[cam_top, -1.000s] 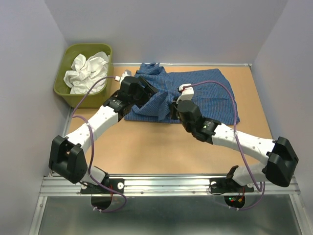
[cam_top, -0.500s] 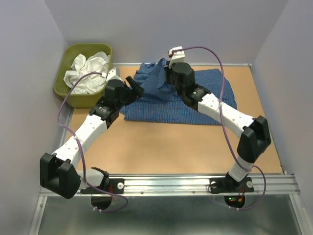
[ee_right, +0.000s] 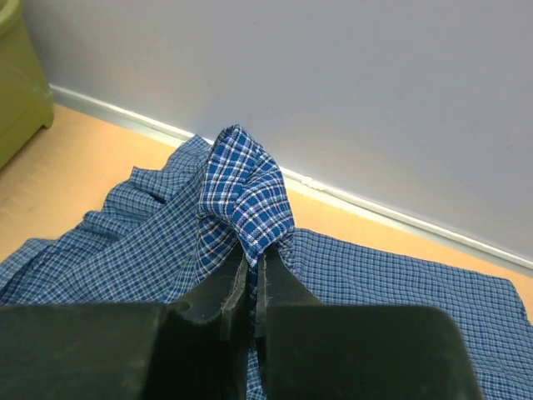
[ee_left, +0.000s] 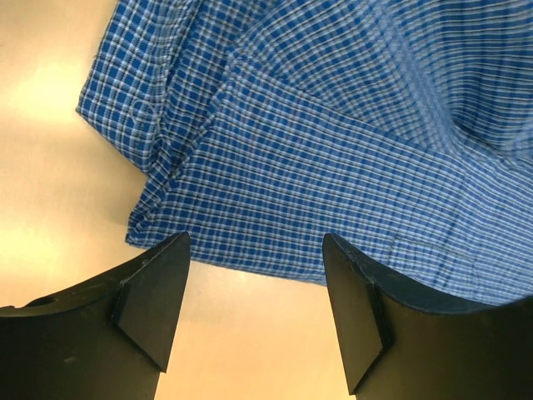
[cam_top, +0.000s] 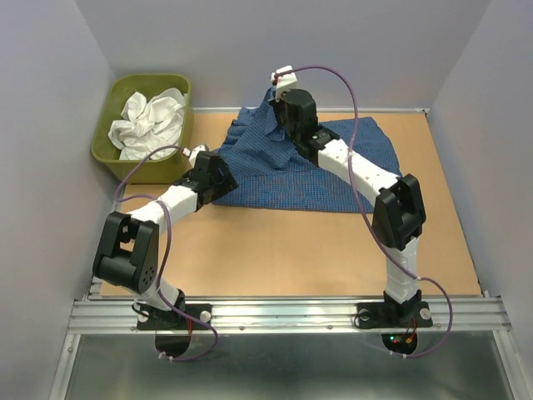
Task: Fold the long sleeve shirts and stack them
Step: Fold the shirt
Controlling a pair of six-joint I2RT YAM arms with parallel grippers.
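1. The dark blue checked shirt (cam_top: 333, 171) lies across the far half of the table (cam_top: 275, 250). Its right part is fairly flat. Its left part is rumpled and drawn up into a peak near the back wall (cam_top: 275, 50).
2. The right gripper (ee_right: 252, 267) makes that peak. Its jaws are pressed together on a bunched fold of the shirt's cloth, which stands up over the fingertips and hangs clear of the fabric below.
3. The left gripper (ee_left: 254, 283) is spread wide with nothing between its jaws. It hovers low over the shirt's near left edge, where a hemmed corner rests on the bare wood. It does not touch the cloth in the wrist view.
4. The white garment (cam_top: 150, 121) sits crumpled in the olive-green tub (cam_top: 104, 125) at the far left corner, just beside the shirt's left end. Neither gripper is on it.
5. The task looks to be at an early stage. The blue shirt shows no clean, finished fold, so the lifted portion seems to be part of a first fold or a straightening pull.
6. What remains, as far as can be judged, is to lay this fold down, fold the blue shirt into a compact shape, then take the white garment out of the tub, fold it, and stack the two.
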